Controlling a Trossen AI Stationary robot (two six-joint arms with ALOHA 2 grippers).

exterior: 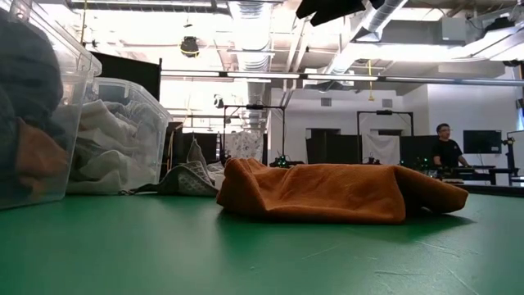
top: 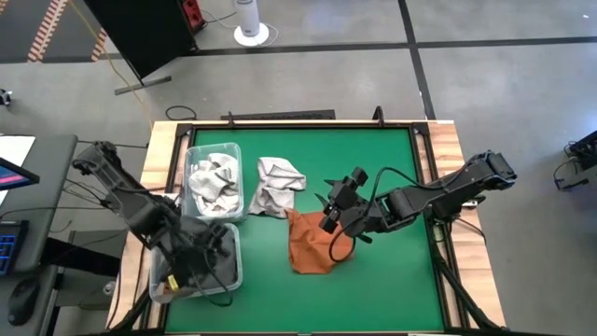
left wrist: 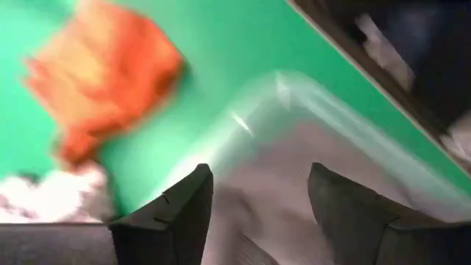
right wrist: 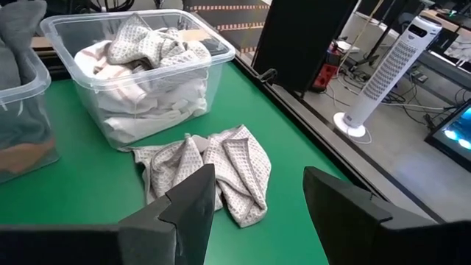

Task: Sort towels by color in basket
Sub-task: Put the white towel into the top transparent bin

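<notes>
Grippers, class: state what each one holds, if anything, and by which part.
Nothing is held. The left gripper is open over a clear bin; the right gripper is open above the table.

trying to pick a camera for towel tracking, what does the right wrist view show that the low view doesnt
Only the right wrist view: the right gripper with its fingers apart and a white tower fan on the floor.

Only the low view: the rust-orange towel lying in a heap, and a person far behind.

Both: the checked towel crumpled on the table, the clear bin of white and checked towels, and the second clear bin holding dark grey cloth.
</notes>
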